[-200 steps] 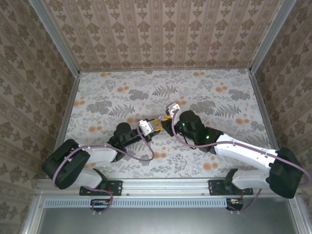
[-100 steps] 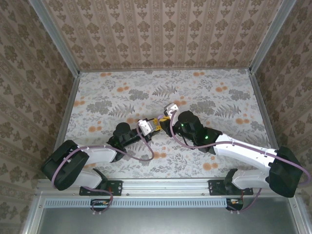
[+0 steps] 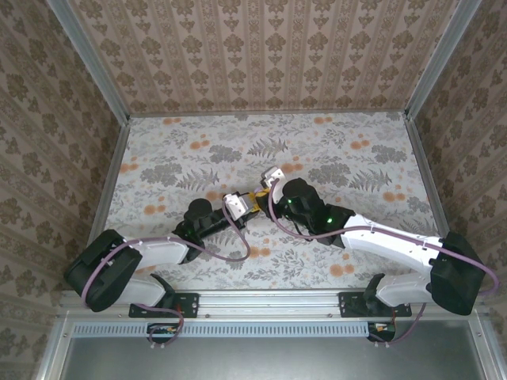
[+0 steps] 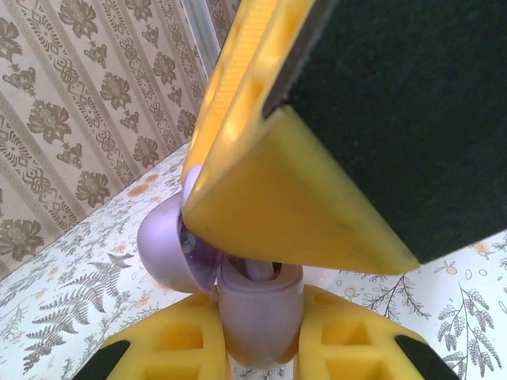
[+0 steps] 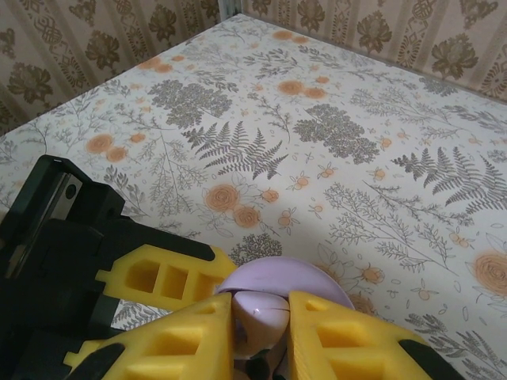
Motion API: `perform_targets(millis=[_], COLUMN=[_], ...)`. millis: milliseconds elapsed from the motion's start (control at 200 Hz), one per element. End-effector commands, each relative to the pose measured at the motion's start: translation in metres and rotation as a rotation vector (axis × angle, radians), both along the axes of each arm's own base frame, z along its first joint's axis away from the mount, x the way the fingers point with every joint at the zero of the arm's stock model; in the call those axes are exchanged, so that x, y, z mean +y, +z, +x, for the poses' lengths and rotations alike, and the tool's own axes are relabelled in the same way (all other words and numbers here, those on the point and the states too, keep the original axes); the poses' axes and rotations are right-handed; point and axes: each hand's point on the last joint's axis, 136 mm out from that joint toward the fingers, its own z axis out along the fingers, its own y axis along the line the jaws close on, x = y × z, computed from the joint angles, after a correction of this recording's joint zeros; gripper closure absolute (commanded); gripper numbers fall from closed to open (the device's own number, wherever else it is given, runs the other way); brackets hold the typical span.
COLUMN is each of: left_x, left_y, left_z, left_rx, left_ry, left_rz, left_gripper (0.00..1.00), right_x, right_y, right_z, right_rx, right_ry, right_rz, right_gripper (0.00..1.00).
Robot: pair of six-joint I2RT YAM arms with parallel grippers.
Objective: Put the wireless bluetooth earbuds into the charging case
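My left gripper (image 4: 260,307) is shut on the lilac charging case (image 4: 258,328), which stands upright between its yellow fingers. The case's lid (image 4: 165,247) hangs open to the left. My right gripper (image 5: 261,305) is shut on a lilac earbud (image 5: 268,318) and holds it right over the case's mouth, where a pale stem (image 4: 261,273) shows inside. One right finger (image 4: 317,134) looms over the case in the left wrist view. In the top view the two grippers meet at mid-table, left gripper (image 3: 244,206) against right gripper (image 3: 265,195).
The floral table (image 3: 341,150) stretches away behind and beside the grippers. Patterned walls (image 3: 261,47) close in the back and both sides. My left finger (image 5: 166,277) and its black mount (image 5: 47,237) sit just left of the right gripper.
The right arm has edged slightly left, toward the left gripper. The left arm has stayed where it was, and both grips are unchanged.
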Motion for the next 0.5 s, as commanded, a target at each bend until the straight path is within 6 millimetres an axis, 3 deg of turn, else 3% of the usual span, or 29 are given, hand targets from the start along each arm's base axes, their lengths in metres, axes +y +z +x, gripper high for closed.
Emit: perform_targets(millis=[0, 490], left_x=[-0.0065, -0.0057], left_y=[0.0306, 0.0391], left_z=[-0.0038, -0.0054], left_rx=[-0.080, -0.089], left_ry=[-0.033, -0.034], left_rz=[-0.057, -0.087], left_gripper=[0.98, 0.98], right_x=[0.0137, 0.0069], right_y=[0.0027, 0.0029], right_z=[-0.0089, -0.0042], right_rx=[0.005, 0.025], right_ry=[0.058, -0.011], right_rz=[-0.005, 0.040], right_gripper=[0.77, 0.69])
